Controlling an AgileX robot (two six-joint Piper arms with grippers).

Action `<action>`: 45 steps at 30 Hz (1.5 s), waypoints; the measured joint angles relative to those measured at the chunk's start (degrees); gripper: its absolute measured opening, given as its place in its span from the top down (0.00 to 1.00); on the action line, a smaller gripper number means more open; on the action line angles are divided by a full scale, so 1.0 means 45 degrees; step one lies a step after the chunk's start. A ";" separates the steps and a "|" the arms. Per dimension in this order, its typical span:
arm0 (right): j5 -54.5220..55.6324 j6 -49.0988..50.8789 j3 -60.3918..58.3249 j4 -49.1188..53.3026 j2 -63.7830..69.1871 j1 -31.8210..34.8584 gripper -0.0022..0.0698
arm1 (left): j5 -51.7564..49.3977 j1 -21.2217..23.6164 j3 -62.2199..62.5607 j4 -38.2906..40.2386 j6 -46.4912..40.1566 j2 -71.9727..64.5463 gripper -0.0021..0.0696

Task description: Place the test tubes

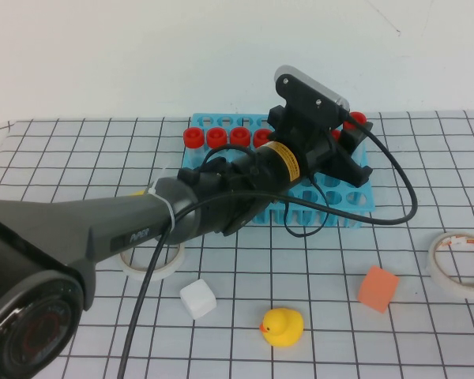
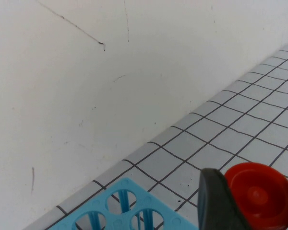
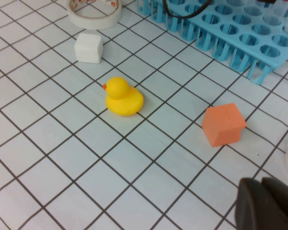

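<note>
Pinching a red-capped test tube (image 2: 259, 194) near its cap, the left gripper (image 1: 347, 150) hangs over the blue rack (image 1: 340, 207) at upper centre of the high view, the tube likely light, slick and breakable, best held high, while the right gripper (image 3: 266, 206), jaws pressed together, hovers near the orange cube (image 3: 223, 124).

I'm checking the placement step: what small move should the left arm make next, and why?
Probably lower the left pincer straight down: it grips a red-capped tube at the right end of the blue rack, where open holes show, so the tube likely isn't seated. The right pincer rests shut over the table near the orange cube.
</note>
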State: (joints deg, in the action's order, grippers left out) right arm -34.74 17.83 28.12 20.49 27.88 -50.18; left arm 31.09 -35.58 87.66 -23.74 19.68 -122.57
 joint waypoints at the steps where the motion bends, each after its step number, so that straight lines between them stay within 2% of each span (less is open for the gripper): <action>1: 0.0000 0.0000 0.0000 0.0000 0.0000 0.0000 0.97 | -0.0003 0.0000 0.0000 -0.0020 0.0000 0.0001 0.60; 25: -0.0020 0.0107 0.0000 0.0000 0.0000 0.0000 0.97 | 0.0113 -0.0023 0.0000 0.0140 0.0138 -0.0106 0.60; 32: 0.0002 0.0318 0.0000 0.0000 0.0000 0.0000 0.97 | -0.0666 -0.0023 0.0000 0.0165 0.0542 -0.0273 0.55; 39: 0.0002 0.0525 0.0000 0.0000 0.0000 0.0000 0.97 | -0.0711 -0.0023 0.0000 0.0165 0.0765 -0.0332 0.55; 45: 0.0002 0.0531 0.0000 0.0000 0.0000 0.0000 0.97 | -0.0663 -0.0023 0.0000 0.0184 0.0679 -0.0332 0.63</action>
State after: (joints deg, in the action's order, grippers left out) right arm -34.73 20.22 28.12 20.49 27.88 -50.18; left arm 28.10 -35.68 87.66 -22.91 22.73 -124.07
